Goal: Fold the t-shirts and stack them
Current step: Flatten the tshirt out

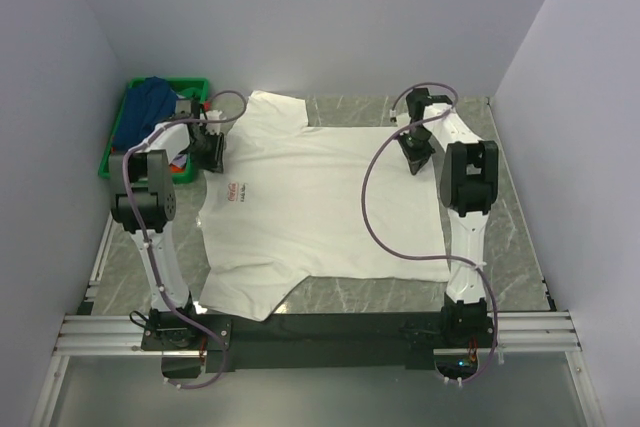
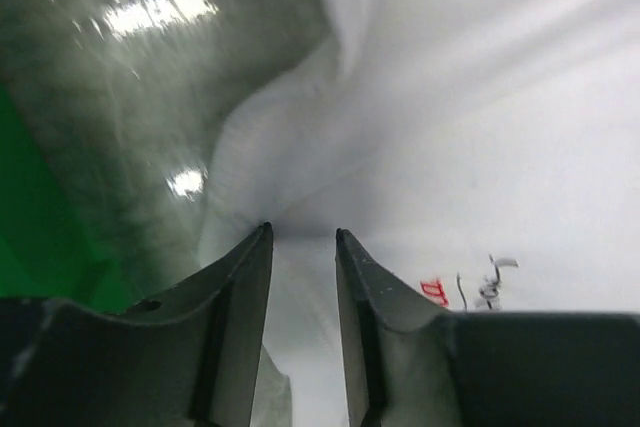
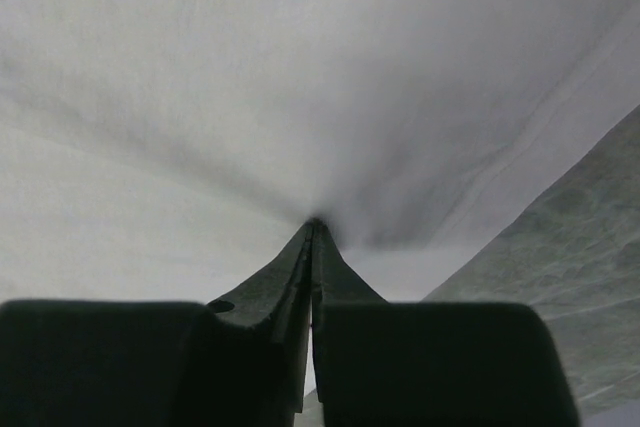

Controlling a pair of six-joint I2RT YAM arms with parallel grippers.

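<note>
Now, one white t-shirt (image 1: 320, 202): right claw (image 3: 312, 227) tight on it, left claw (image 2: 302, 235) ajar.

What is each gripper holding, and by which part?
The right gripper pinches the white t-shirt near its hem; the left gripper is open at the shoulder, holding nothing.

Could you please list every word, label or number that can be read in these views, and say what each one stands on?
Nothing can be quoted with confidence.
Red chest mark on the white t-shirt: too small to read in the top view.
The same mark in the left wrist view: blurred red letters, partly hidden by the left gripper, beside a grey scribble; neither is readable.
No other text is visible.
</note>
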